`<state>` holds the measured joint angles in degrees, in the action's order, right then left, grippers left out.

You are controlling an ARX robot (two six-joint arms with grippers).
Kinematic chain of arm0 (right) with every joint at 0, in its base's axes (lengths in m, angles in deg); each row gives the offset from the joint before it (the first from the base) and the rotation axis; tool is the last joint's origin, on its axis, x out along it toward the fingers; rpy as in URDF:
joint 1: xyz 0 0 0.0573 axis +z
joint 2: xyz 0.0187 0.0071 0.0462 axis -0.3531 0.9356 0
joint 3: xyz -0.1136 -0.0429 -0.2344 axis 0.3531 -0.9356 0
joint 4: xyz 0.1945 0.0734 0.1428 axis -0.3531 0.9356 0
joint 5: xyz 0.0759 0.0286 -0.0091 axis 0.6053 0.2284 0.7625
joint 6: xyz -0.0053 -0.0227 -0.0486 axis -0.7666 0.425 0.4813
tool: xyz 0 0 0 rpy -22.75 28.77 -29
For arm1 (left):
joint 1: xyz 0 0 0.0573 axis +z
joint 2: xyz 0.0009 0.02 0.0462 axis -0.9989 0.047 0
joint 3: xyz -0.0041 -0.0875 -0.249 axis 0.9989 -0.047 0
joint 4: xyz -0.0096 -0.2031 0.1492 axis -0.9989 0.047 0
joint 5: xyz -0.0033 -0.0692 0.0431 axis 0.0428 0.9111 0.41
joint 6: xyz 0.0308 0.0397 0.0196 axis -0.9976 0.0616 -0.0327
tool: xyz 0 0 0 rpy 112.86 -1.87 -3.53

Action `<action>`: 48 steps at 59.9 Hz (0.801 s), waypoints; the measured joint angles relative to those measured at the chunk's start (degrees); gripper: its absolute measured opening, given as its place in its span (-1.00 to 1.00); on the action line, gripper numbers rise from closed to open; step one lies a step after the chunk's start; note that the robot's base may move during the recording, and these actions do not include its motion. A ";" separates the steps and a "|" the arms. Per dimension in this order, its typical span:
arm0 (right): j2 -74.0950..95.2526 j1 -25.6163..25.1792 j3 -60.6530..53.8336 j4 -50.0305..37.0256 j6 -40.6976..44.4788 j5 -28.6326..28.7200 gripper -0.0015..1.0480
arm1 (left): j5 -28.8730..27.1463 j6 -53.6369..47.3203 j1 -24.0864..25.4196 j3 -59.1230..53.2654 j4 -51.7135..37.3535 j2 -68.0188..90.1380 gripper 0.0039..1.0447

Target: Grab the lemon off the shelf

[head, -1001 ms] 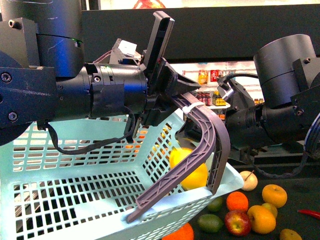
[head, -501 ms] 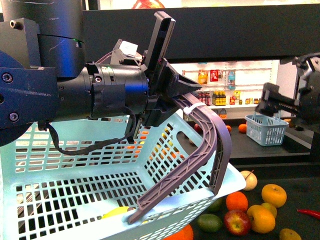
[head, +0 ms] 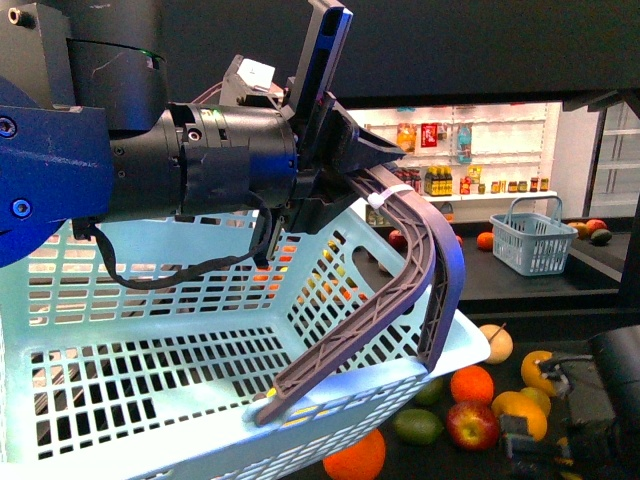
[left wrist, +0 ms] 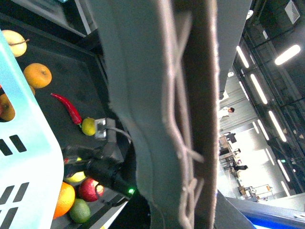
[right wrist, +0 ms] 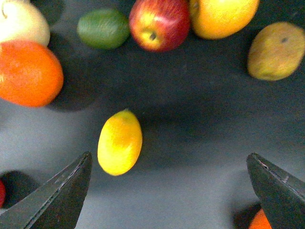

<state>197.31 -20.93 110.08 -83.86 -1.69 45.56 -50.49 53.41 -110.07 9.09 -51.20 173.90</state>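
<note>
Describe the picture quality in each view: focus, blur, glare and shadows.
Front view: sharp; bright white wall shelves behind the dark left gripper. Left wrist view: the basket handle looms close and soft; ceiling lights blow out white. Right wrist view: slightly blurred; the lemon casts a soft shadow on the shelf.

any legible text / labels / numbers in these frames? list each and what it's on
No text can be read in any view.
Labels on the bottles on the far white shelves: too small to read.
White tag on the left arm: no print can be made out.
The lemon and the fruit around it: no stickers show.
</note>
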 joint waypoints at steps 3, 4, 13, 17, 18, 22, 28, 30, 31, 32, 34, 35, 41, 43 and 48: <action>1.81 1.38 0.52 -0.13 0.61 -0.70 0.86 | 0.00 0.02 0.00 0.00 0.00 0.00 -0.84; 2.75 2.01 0.92 -0.11 0.76 -0.98 0.86 | 0.00 0.02 0.00 0.00 0.00 0.00 -0.84; 9.20 5.88 5.05 1.20 2.14 -3.43 0.86 | -0.02 -0.04 0.00 0.00 0.00 0.00 -0.84; 11.54 6.80 7.43 2.25 2.29 -4.61 0.86 | -0.04 0.00 0.00 0.00 0.00 0.00 -0.84; 12.26 6.97 8.37 2.69 2.29 -5.07 0.86 | 0.00 0.02 0.00 0.00 0.00 0.00 -0.84; 15.23 7.65 13.03 5.11 2.27 -6.34 0.86 | 0.00 0.00 0.00 0.00 0.00 0.00 -0.84; 17.66 8.09 17.86 7.54 2.01 -7.48 0.86 | -0.02 0.02 0.00 0.00 0.00 0.00 -0.84; 18.58 8.24 19.85 8.48 1.84 -7.56 0.86 | 0.00 0.00 0.00 0.00 0.00 0.00 -0.84; 18.80 8.31 20.39 8.76 1.77 -7.61 0.86 | -0.02 0.00 0.00 0.00 0.00 0.00 -0.84; 19.06 8.37 20.96 9.05 1.73 -7.69 0.86 | 0.00 0.00 0.00 0.00 0.00 0.00 -0.84; 19.74 8.59 22.58 9.86 1.55 -7.82 0.86 | 0.00 0.02 0.00 0.00 0.00 0.00 -0.84; 20.02 8.66 23.12 10.14 1.51 -7.93 0.86 | 0.00 0.02 0.00 0.00 0.00 0.00 -0.84; 21.94 9.44 27.19 12.50 0.87 -8.61 0.86 | 0.00 0.02 0.00 0.00 0.00 0.00 -0.84; 22.53 9.68 28.30 13.05 0.81 -8.83 0.86 | 0.00 0.02 0.00 0.00 0.00 0.00 -0.84; 23.85 9.97 30.23 13.99 0.68 -9.33 0.86 | -0.02 0.02 0.00 0.00 0.00 0.00 -0.84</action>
<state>221.16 -10.96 140.31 -69.87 -1.01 36.22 -50.52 53.43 -110.07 9.09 -51.20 173.90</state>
